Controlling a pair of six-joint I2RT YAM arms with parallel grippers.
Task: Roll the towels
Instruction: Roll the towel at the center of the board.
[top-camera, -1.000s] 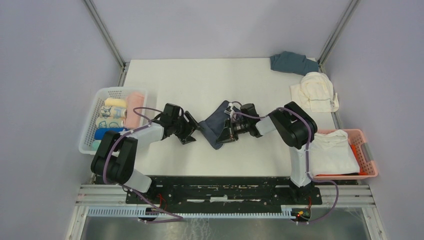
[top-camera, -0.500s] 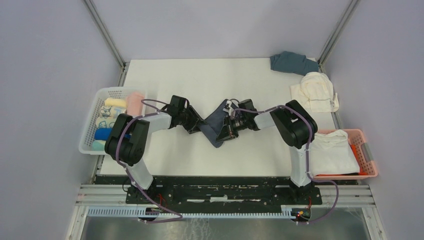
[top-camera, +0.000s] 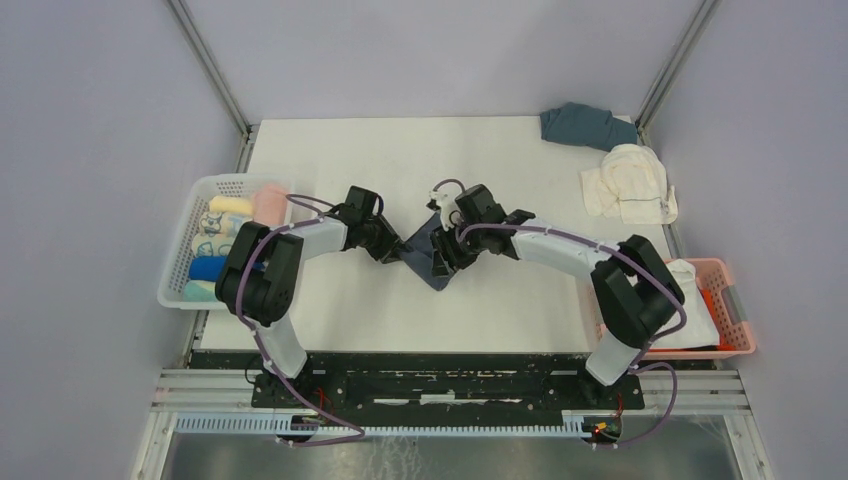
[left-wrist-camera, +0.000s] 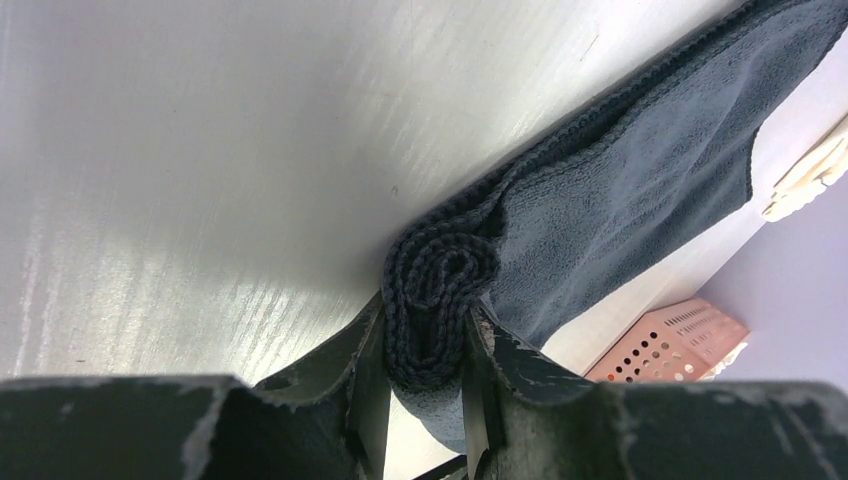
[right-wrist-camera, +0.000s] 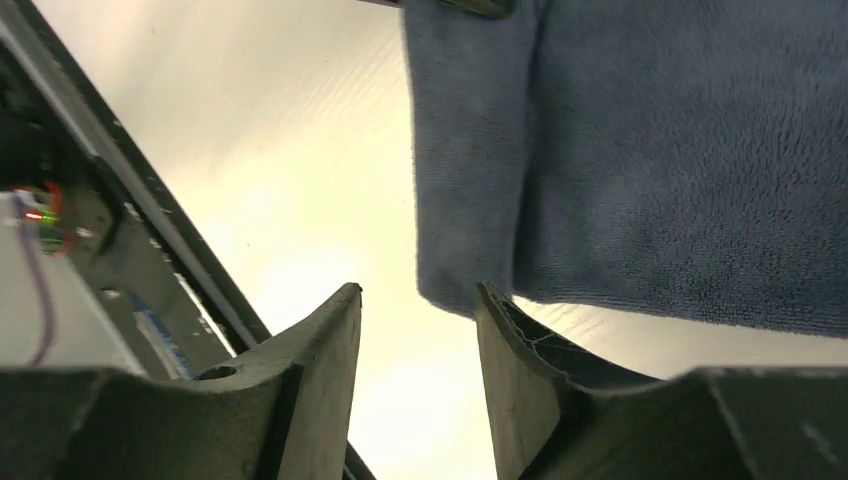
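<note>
Slate-blue towel (left-wrist-camera: 640, 160), one end rolled, mid-frame.
Left tool (left-wrist-camera: 425, 340) clenches the roll; right tool (right-wrist-camera: 418, 295) gapes, released. Best keep the coil tight, edges square.

Overhead camera looks down; both wrist cameras closely share the blue towel (left-wrist-camera: 640, 170).

A white lattice basket (top-camera: 176, 262) sits at the left edge of the white tabletop (top-camera: 380, 160), with a pink perforated basket (top-camera: 740, 310) at the tabletop's right edge. Pale lilac walls (top-camera: 100, 120) enclose the tabletop on three sides.
</note>
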